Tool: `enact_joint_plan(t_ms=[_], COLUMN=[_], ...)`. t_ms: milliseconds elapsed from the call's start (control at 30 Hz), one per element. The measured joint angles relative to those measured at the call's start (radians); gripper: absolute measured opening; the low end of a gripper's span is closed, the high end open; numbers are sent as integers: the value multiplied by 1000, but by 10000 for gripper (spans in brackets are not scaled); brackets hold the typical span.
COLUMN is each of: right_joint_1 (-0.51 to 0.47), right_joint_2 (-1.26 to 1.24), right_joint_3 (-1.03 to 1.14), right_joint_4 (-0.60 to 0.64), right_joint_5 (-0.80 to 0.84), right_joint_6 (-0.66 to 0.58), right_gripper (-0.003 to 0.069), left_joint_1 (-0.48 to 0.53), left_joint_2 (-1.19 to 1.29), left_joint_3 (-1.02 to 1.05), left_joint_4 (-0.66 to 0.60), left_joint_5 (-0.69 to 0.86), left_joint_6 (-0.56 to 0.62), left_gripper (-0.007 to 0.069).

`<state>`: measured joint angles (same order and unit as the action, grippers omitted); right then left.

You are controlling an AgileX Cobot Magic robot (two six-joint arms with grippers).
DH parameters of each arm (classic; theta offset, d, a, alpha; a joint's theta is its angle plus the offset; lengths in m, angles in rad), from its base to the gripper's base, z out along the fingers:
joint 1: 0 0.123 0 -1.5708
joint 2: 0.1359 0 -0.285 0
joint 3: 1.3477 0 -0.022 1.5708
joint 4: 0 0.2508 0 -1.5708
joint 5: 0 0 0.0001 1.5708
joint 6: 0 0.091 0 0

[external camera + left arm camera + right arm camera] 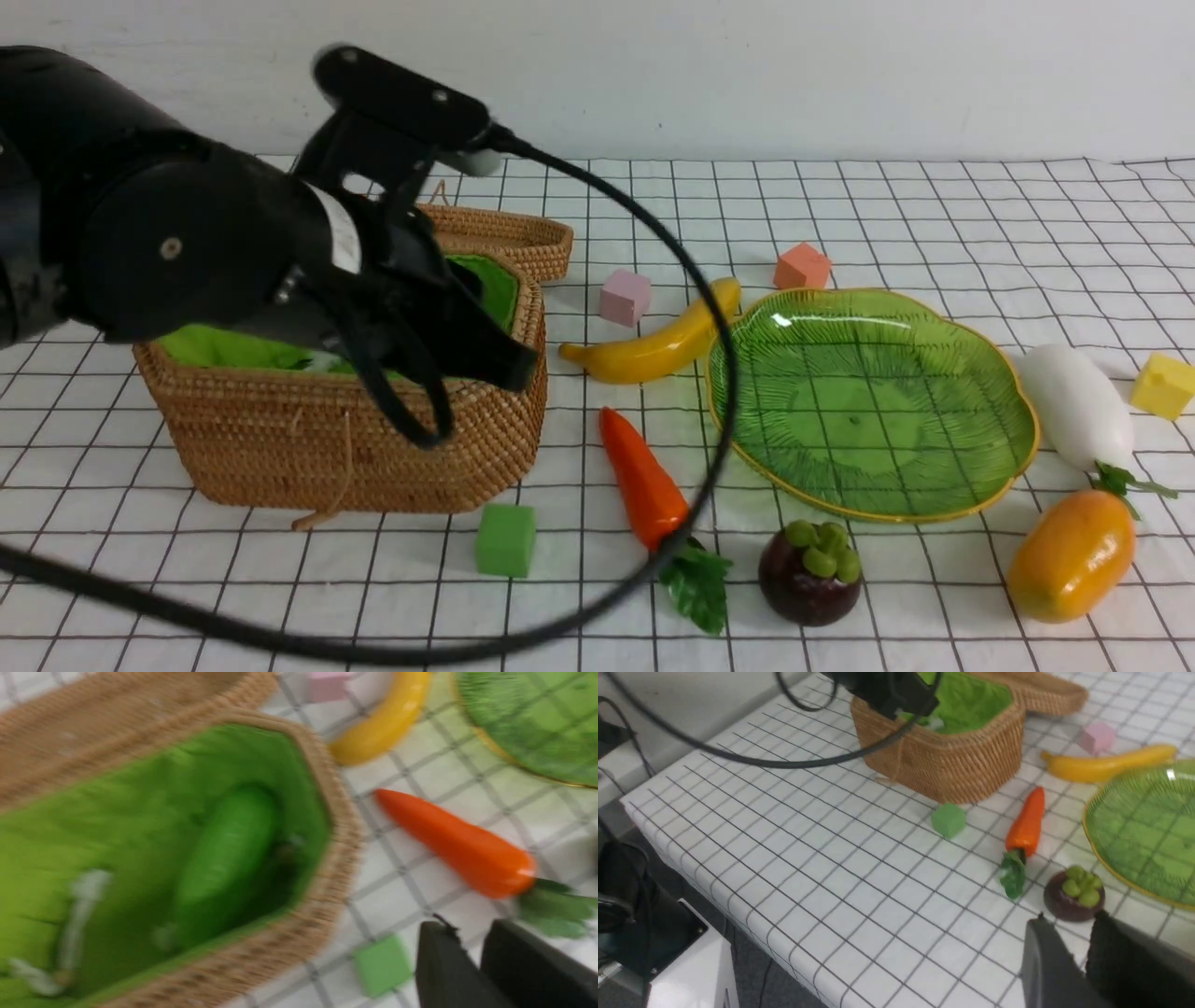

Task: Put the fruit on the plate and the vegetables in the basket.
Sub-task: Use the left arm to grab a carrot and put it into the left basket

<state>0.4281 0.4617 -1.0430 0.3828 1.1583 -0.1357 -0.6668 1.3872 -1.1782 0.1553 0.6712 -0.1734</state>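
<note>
Banana: centre of the front view, on the cloth. It curves up to the right toward the plate's upper-left rim; a cable crosses there, so I cannot tell if they touch.
Mangosteen: lower centre-right, green cap up, just below the plate's lower rim.
Mango: lower right corner, on the cloth, apart from the plate.
Plate: right of centre, flat on the cloth. All three fruits lie outside its rim.
Carrot: lower centre, between basket and plate. Its tip points up the frame and its leaves point toward the lower edge.
Radish: right side, just beside the plate's right rim, with its leaves down toward the mango.
Gourd: inside the basket on the green lining, as the left wrist view shows, though blurred.
Basket: left of centre, with its lid lying open behind it.
Left gripper: above the basket's right end. In the left wrist view its fingers are drawn together with only a slim gap.
Right gripper: seen only in the right wrist view, over the cloth near the mangosteen. Its fingers are close together with a slim gap.
Cable: black, looping from the left arm down across the banana's end and the carrot's leaves.
Cubes: pink above the banana, orange above the plate, yellow at the right edge, and green below the basket.
Cloth: white with a black grid.
</note>
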Motion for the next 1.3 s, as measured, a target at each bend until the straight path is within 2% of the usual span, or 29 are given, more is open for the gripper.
enact_joint_plan(t_ms=[67,233,333,367,533,567,633,700,867,1067,1133,1200,1300], right_joint_1=[0,0,0,0,0,0,0,0,0,0,0,0,0], right_joint_2=[0,0,0,0,0,0,0,0,0,0,0,0,0], right_joint_3=[0,0,0,0,0,0,0,0,0,0,0,0,0], right_joint_4=[-61,-133,-136,-136,-136,-136,-136,-136,-133,-123,-120,-117,-117], right_joint_5=[45,96,103,103,105,105,105,105,105,105,105,105,105], right_joint_6=[71,128,136,136,118,117,114,113,93,89,89,88,88], right_gripper=[167,173,175,175,181,181,183,185,190,195,197,197,197], left_joint_1=[-113,-205,-193,-191,-136,-130,-99,-84,-80,-81,-81,-81,-81], left_joint_2=[19,186,341,351,592,606,675,719,779,835,850,861,862], left_joint_3=[-29,-203,-339,-348,-544,-549,-604,-629,-640,-641,-641,-641,-644], left_joint_4=[-23,-61,-74,-75,-117,-117,-118,-106,-46,9,18,19,21], left_joint_5=[63,213,310,314,376,376,371,355,335,325,323,319,325], left_joint_6=[-72,-213,-253,-255,-341,-350,-398,-419,-451,-478,-479,-481,-481], left_gripper=[-13,10,115,125,414,433,523,559,571,524,490,408,395])
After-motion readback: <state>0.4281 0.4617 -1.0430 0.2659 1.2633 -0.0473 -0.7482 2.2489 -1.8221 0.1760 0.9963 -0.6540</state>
